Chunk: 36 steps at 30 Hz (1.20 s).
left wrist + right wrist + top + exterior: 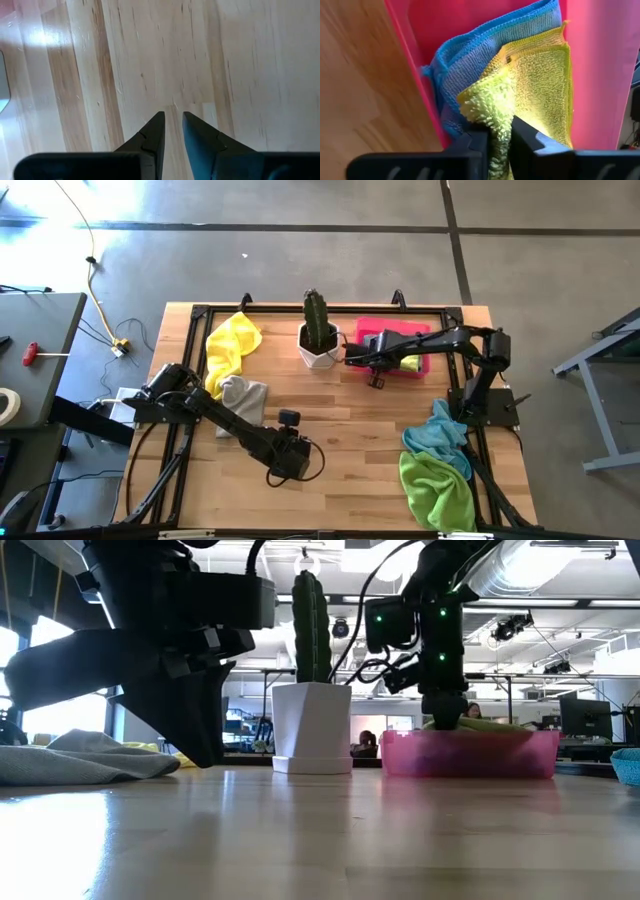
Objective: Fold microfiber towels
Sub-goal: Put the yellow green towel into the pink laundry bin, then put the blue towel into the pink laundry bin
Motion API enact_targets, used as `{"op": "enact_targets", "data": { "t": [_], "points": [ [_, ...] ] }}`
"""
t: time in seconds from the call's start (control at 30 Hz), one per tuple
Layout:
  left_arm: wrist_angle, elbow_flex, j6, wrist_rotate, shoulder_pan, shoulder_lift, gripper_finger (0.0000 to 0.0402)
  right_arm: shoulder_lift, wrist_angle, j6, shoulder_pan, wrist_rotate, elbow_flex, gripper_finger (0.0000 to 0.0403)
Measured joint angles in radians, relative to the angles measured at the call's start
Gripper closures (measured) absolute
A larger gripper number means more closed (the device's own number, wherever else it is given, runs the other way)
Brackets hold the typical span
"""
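No readable text, label, brand, number or sign shows in any view: not on the wooden table, the pink plastic tray, the white plant pot, or the towels.

From above, the right hand [377,380] and its arm cover most of the tray [366,326], so the folded towels [530,75] inside show only as a small yellow-green patch. In the right wrist view the lime towel [492,107] runs down between the fingers [470,142] and off the picture's edge, so whether they pinch it or merely flank it is hard to say. The low view cuts off the grey towel [80,758] at its edge, and the left hand [195,730] is dark but sharp.
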Motion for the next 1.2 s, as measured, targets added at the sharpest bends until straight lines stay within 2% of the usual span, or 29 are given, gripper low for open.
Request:
{"op": "enact_targets", "data": {
  "t": [0.13, 0.3, 0.43, 0.5, 0.67, 0.93, 1.2],
  "points": [
    [0.000, 0.000, 0.000, 0.000, 0.000, 0.000, 0.0342, -0.001, -0.011, -0.003, 0.000, 0.012, 0.002, 0.0310],
    [-0.007, 0.000, 0.000, 0.000, 0.001, 0.000, 0.0342, -0.043, -0.164, 0.051, 0.000, 0.027, 0.058, 0.0245],
    [-0.008, 0.000, 0.001, -0.001, 0.012, 0.000, 0.0342, -0.110, -0.271, 0.118, 0.014, -0.008, 0.095, 0.0226],
    [-0.008, 0.000, 0.001, -0.001, 0.021, 0.000, 0.0342, -0.155, -0.291, 0.161, 0.030, -0.090, 0.091, 0.0226],
    [-0.008, 0.000, 0.001, -0.001, 0.043, 0.000, 0.0342, -0.248, -0.305, 0.317, 0.105, -0.370, 0.033, 0.0231],
    [-0.004, 0.000, 0.044, -0.001, 0.057, 0.000, 0.0342, -0.279, -0.309, 0.635, 0.336, -0.458, -0.123, 0.0231],
    [0.005, 0.000, -0.015, -0.001, 0.049, 0.000, 0.0342, -0.279, -0.301, 0.983, 0.501, -0.664, -0.289, 0.0231]
  ]
}}
